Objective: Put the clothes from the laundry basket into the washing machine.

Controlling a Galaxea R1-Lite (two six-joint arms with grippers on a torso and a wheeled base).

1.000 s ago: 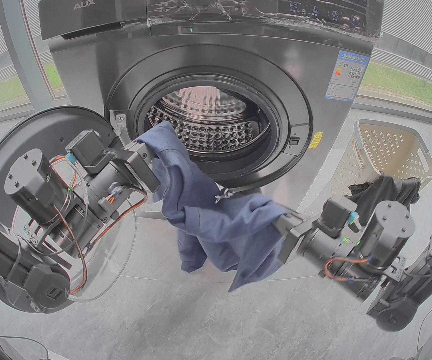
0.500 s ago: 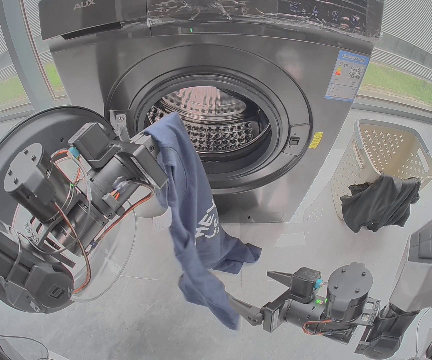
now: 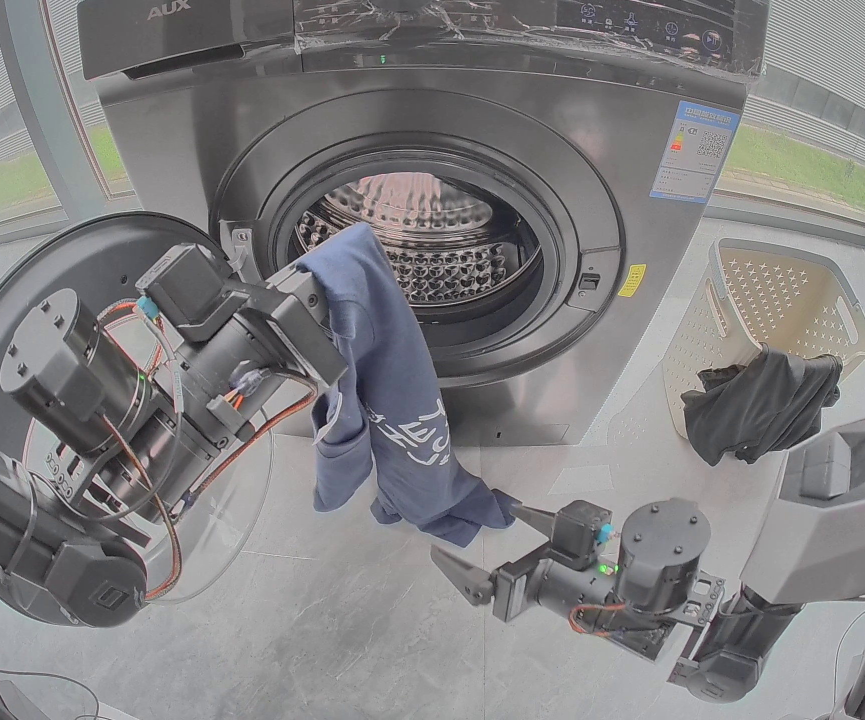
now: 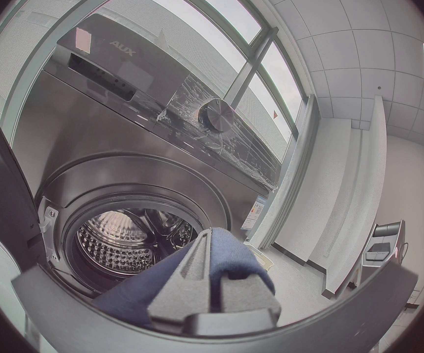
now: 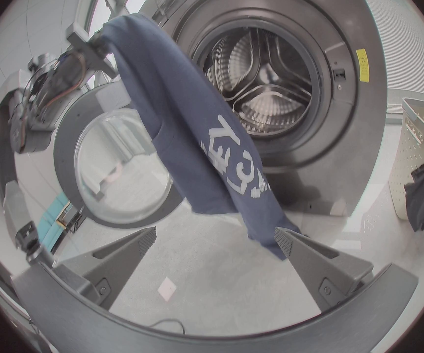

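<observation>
A dark blue T-shirt (image 3: 393, 382) with white lettering hangs from my left gripper (image 3: 305, 287), which is shut on its top edge just left of the washing machine's open drum (image 3: 418, 242). The shirt's bottom hangs free above the floor. In the left wrist view the fingers (image 4: 207, 270) pinch the blue cloth (image 4: 234, 256) in front of the drum mouth (image 4: 124, 246). My right gripper (image 3: 478, 537) is open and low over the floor, just below the shirt's hem (image 5: 271, 231), holding nothing. The cream laundry basket (image 3: 803, 297) stands at the right with a black garment (image 3: 763, 407) draped over its rim.
The round washer door (image 3: 83, 262) stands swung open on the left, behind my left arm. Grey tiled floor (image 3: 353, 632) spreads in front of the machine. Windows run behind the washer.
My right gripper has let go of the blue shirt, opened and dropped low near the floor. The shirt now hangs from the left gripper alone, which rose slightly toward the drum.
</observation>
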